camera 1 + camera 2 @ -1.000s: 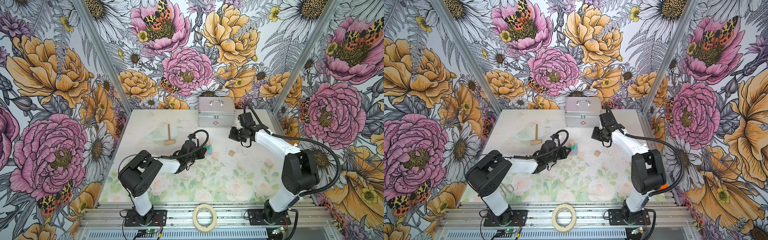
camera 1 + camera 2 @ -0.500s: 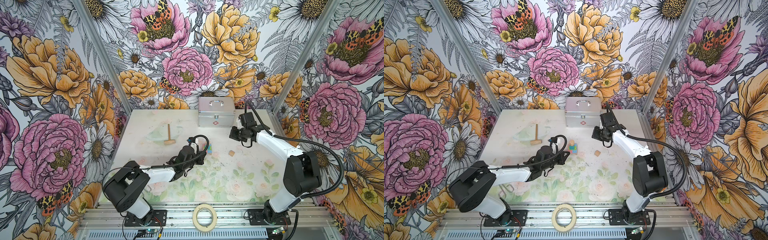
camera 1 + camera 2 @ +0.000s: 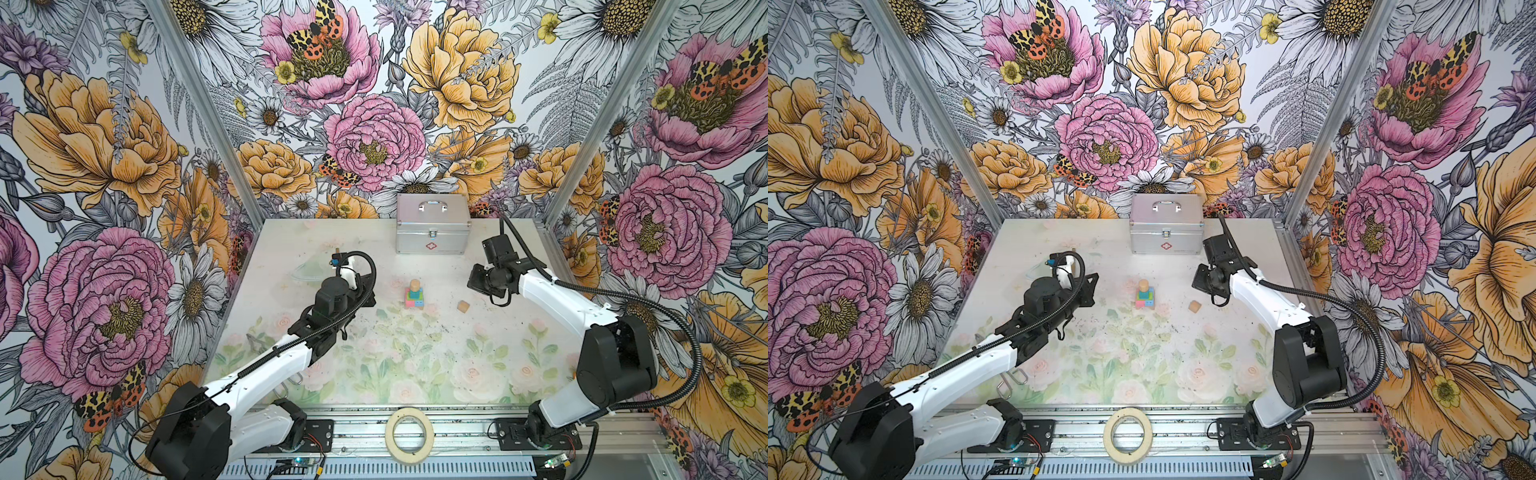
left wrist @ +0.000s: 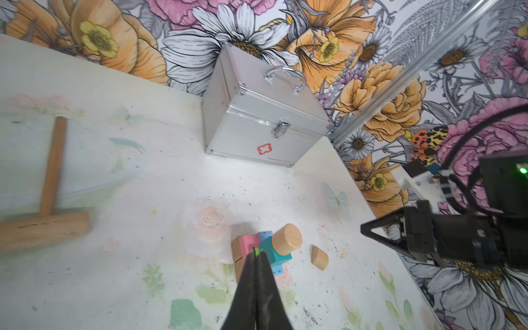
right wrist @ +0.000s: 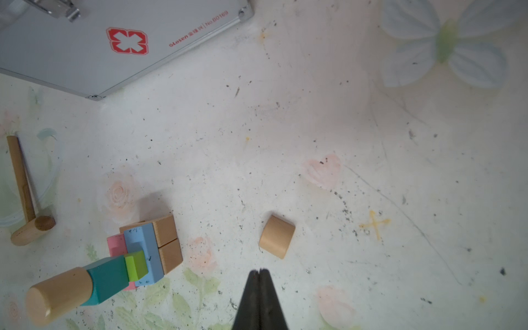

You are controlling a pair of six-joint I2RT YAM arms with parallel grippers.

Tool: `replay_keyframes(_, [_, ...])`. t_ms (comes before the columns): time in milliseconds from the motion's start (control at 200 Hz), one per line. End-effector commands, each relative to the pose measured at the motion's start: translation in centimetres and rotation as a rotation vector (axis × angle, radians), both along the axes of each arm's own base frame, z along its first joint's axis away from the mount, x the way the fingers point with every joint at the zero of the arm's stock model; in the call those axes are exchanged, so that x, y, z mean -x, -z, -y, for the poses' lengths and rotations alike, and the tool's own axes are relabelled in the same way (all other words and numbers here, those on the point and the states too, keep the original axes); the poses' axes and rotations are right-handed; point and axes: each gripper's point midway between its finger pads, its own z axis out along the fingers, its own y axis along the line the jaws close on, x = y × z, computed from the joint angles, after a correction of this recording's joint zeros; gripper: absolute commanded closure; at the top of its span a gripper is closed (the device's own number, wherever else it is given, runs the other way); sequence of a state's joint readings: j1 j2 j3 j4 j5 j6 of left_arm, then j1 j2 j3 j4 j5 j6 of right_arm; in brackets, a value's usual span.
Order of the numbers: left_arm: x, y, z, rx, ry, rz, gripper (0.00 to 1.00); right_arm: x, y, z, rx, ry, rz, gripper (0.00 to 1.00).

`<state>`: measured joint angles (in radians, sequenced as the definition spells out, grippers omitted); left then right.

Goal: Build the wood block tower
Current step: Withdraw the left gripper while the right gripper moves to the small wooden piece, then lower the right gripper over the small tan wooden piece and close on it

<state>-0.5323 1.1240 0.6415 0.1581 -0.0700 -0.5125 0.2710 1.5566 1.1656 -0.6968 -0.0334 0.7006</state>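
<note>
- Right claw [image 5: 259, 271]: tips pressed together, holding nothing, hanging above the table [image 3: 415, 345].
- Left claw [image 4: 255, 253]: also pinched closed and empty.
- Tower [image 3: 414, 295] stands between the two claws. It is near the left claw's tips but apart from them in both top views, and further from the right claw.
- The tower has tan, pink and blue blocks low down, then green and teal, with a tan cylinder [image 3: 414, 285] on top. It looks upright.
- Loose tan block [image 3: 463, 306], rounded on one side, lies alone just ahead of the right claw's tips.
- Step in hand, my read: the right claw fetches that last block.
- To do it well: open the claw first, then come straight down over the block. Pinch it across its flat faces, not the curve, or it may squirt out.
- Lift well clear before crossing to the tower. The cylinder top is a small landing spot, so lower slowly and centre the block.
- Room: there is bare table all round the loose block, so the descent is free.
- Case [image 3: 432, 226] sits beyond both claws, well apart and no obstacle.
- Mallet [image 4: 43, 230] lies on the far side of the left claw from the tower, out of the way.
- Risk: the left claw is close to the tower, so any swing toward it could topple the stack.
</note>
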Motion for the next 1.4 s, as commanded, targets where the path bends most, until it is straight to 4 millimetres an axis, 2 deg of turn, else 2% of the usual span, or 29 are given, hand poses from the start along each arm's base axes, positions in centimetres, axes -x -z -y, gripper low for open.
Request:
replay_keyframes(0, [-0.3, -2.2, -1.3, -0.025, 0.01, -0.001, 1.0, 1.1, 0.1, 0.8, 0.04, 0.076, -0.019, 0.93])
replay_keyframes(75, [-0.4, -3.2, -2.2, -0.041, 0.0, 0.003, 1.0, 1.4, 0.9, 0.4, 0.047, 0.09, -0.045, 0.88])
replay_keyframes(185, [-0.1, -4.1, -3.3, -0.067, -0.013, 0.006, 0.93, 1.6, 2.0, -0.4, 0.063, 0.101, -0.081, 0.81])
replay_keyframes(355, [0.2, -4.3, -5.1, -0.082, -0.053, 0.008, 0.81, 1.4, 3.5, -1.4, 0.094, 0.12, -0.125, 0.64])
replay_keyframes(500, [0.2, -4.5, -5.5, -0.072, -0.059, 0.019, 0.77, 1.5, 4.6, -1.0, 0.114, 0.183, -0.148, 0.5])
replay_keyframes(751, [0.0, -4.2, -5.7, -0.06, -0.053, 0.013, 0.74, 0.8, 5.2, -1.5, 0.106, 0.223, -0.16, 0.45])
replay_keyframes(1396, [-0.3, -3.6, -5.9, -0.054, -0.053, -0.001, 0.73, -0.3, 7.8, -2.0, 0.116, 0.262, -0.219, 0.43])
